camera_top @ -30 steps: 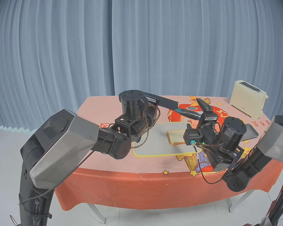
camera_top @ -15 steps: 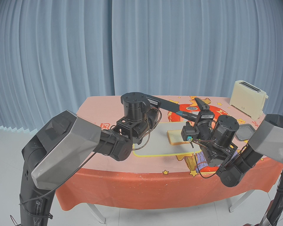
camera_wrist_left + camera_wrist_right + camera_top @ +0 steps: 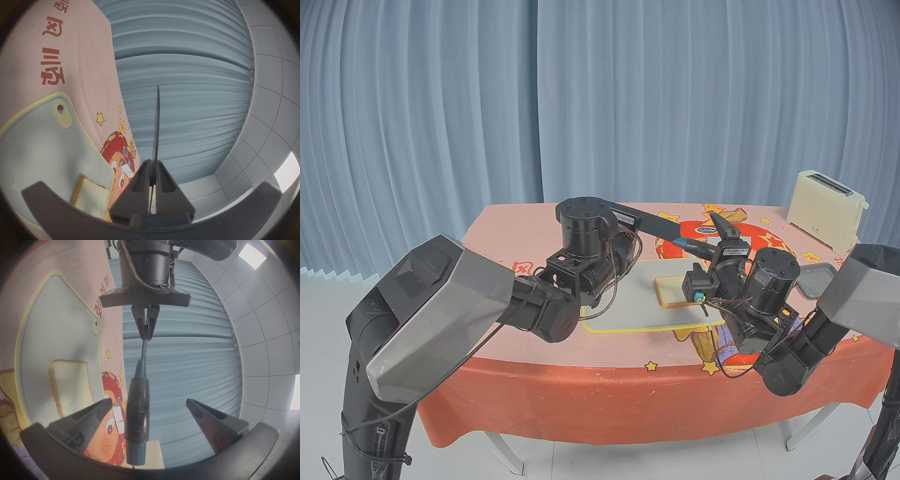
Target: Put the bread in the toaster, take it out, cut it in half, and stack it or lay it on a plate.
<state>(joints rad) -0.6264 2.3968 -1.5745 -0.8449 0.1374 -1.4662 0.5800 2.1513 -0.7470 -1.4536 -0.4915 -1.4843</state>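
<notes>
Left tool clamps the knife by its blade; right tool gapes around the handle, with the bread lying on the board beside it.

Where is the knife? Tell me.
Head view: the knife hangs mid-table beyond the bread, blade pinched by the left gripper, handle inside the open right gripper.

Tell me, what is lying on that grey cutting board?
One slice of bread lies flat on the cutting board. The right arm hides part of it in the head view.
</notes>
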